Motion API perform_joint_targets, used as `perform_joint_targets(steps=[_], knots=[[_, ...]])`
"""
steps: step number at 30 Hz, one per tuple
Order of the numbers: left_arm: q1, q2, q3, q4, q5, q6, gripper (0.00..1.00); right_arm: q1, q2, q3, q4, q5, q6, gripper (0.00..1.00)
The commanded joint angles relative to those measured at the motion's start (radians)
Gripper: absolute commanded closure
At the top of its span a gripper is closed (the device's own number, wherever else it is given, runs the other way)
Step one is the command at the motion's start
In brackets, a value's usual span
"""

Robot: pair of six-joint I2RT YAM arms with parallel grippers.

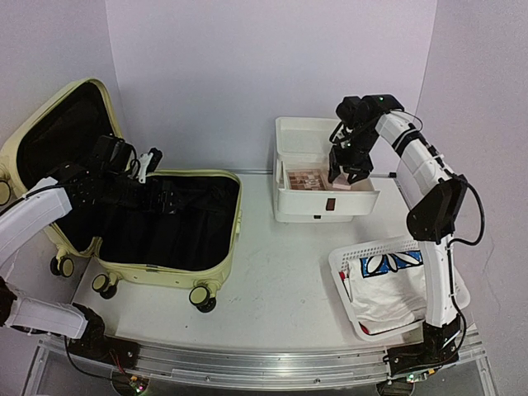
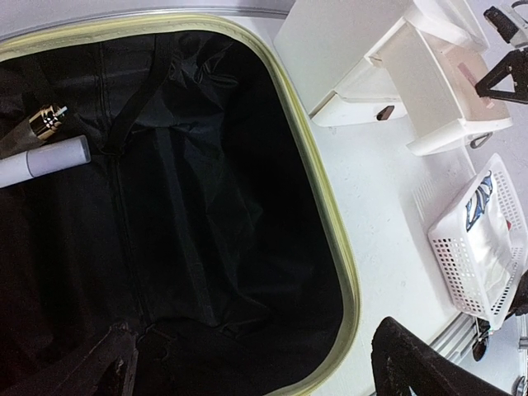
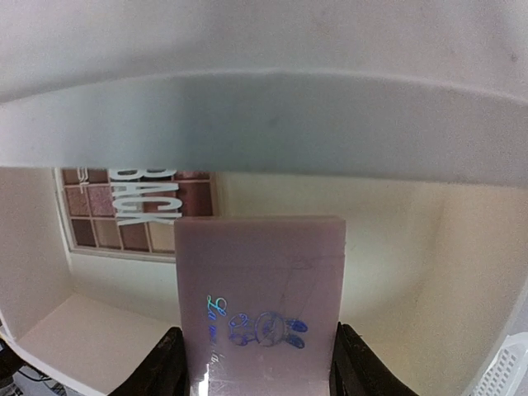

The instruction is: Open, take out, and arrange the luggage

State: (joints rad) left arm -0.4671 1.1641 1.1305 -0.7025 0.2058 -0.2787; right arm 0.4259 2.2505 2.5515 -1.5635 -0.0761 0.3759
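The luggage [image 1: 157,276], a pale yellow-green suitcase, lies open at the left with its lid [image 1: 49,107] propped up and its black lining [image 2: 206,206] showing. My left gripper [image 1: 165,200] hovers over the lower shell, open and holding nothing; its fingers [image 2: 412,363] frame the lining. A white tube [image 2: 49,161] and a gold-capped item [image 2: 45,122] lie in the suitcase. My right gripper [image 3: 257,363] is shut on a flat pink case [image 3: 260,305] with a holographic rabbit logo. It holds the case over the pulled-out top drawer [image 1: 318,180].
The white drawer box [image 1: 326,206] stands at the back right, an eyeshadow palette [image 3: 124,219] lying in its open drawer. A white mesh basket [image 1: 355,252] at the front right holds a white bag with blue print [image 1: 392,262].
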Motion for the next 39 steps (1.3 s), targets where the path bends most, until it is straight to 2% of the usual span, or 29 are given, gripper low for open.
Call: perform_joint_targets(steps=[1,5,12,20,28,32,36,39], knots=[[0.011,-0.008,0.008,0.053,0.002,0.022,0.0,-0.007,0.032,0.048,-0.06,0.076,-0.029,0.67],[0.017,-0.012,0.008,0.053,0.004,0.024,0.01,-0.007,0.041,0.042,-0.033,0.158,-0.05,0.66],[0.019,-0.016,0.015,0.053,0.007,0.018,0.01,-0.008,0.061,-0.019,0.045,0.211,-0.082,0.57],[0.021,-0.03,0.018,0.054,0.012,0.012,0.0,-0.007,0.089,-0.018,0.098,0.204,-0.08,0.5],[0.021,-0.044,0.012,0.053,0.022,0.006,0.01,-0.007,-0.016,-0.017,0.075,0.132,-0.066,0.17],[0.021,-0.039,0.021,0.053,0.037,-0.003,0.01,-0.007,-0.122,-0.004,0.02,0.102,-0.057,0.17],[0.022,-0.036,0.022,0.054,0.043,-0.011,0.01,-0.007,-0.304,-0.193,0.072,0.085,-0.083,0.17],[0.022,-0.018,0.03,0.054,0.051,-0.013,0.01,-0.006,-0.423,-0.402,0.128,-0.008,-0.117,0.18]])
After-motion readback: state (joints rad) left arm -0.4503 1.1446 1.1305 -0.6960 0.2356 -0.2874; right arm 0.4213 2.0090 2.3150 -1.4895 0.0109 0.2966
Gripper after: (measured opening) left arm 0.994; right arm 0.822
